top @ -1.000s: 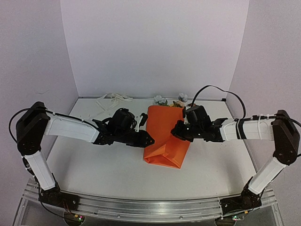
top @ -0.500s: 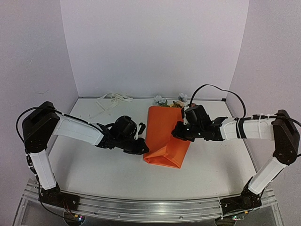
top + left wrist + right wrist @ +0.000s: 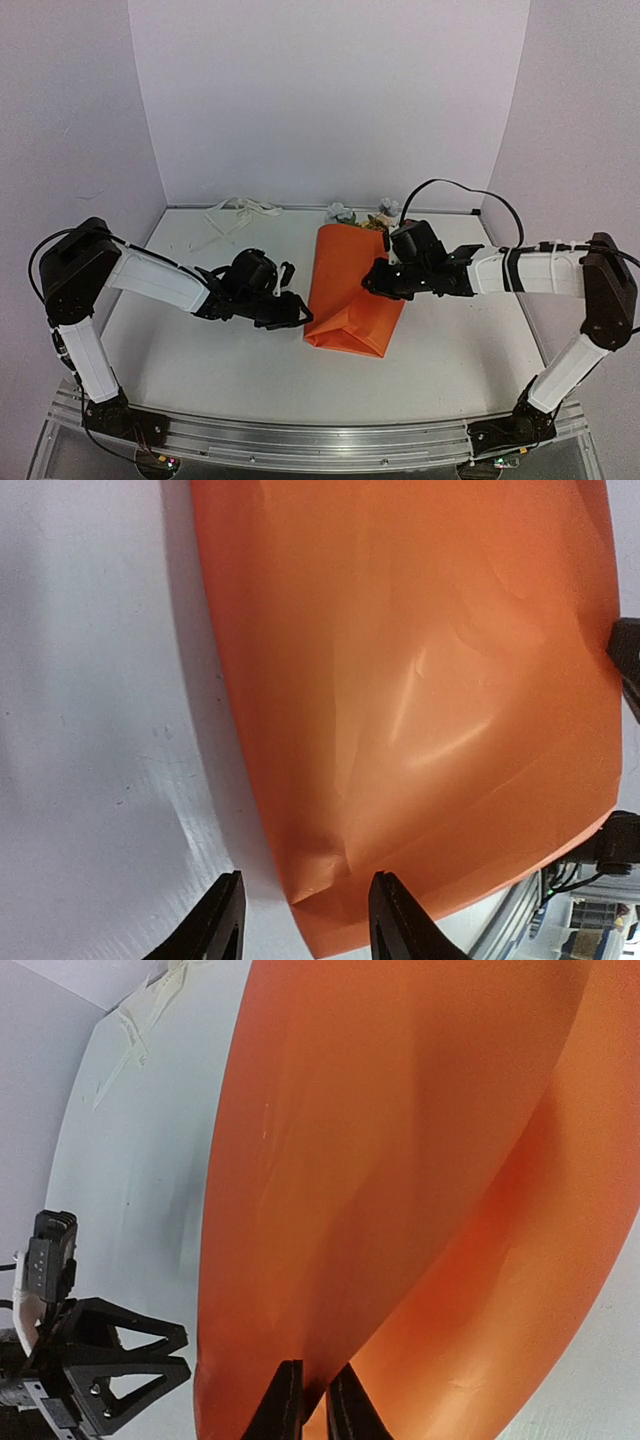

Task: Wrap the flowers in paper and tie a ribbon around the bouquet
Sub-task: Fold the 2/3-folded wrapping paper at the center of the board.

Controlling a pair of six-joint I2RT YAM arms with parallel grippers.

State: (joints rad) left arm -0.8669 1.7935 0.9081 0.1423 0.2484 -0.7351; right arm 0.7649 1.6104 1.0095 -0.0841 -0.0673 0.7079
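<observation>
**A:** Any writing to read?

**B:** Only the ribbon (image 3: 240, 210) might carry some. It is a thin, flat cream strip lying in loose loops at the far left of the white table (image 3: 200, 350), close to the back wall. Any marks on it are too small to make out.

**A:** And the paper?

**B:** The paper (image 3: 345, 290) lies mid-table as a long orange packet. It is smooth and faintly glossy, with soft creases and a pale sheen across its top face, and its near end is folded to a sharp edge. The flowers (image 3: 343, 213) show past its far rim as small pale blue and cream heads with a bit of green.

**A:** The left claw?

**B:** The left gripper (image 3: 308, 880) sits low at the packet's near left corner. Its black fingers stand well apart and the crumpled corner lies in the gap, so it is not clamped on anything.

**A:** The right one?

**B:** The right gripper (image 3: 315, 1375) is at the packet's right edge, about halfway along. Its fingers are nearly together with a raised fold of paper running down between them. I cannot tell whether they actually pinch it
</observation>
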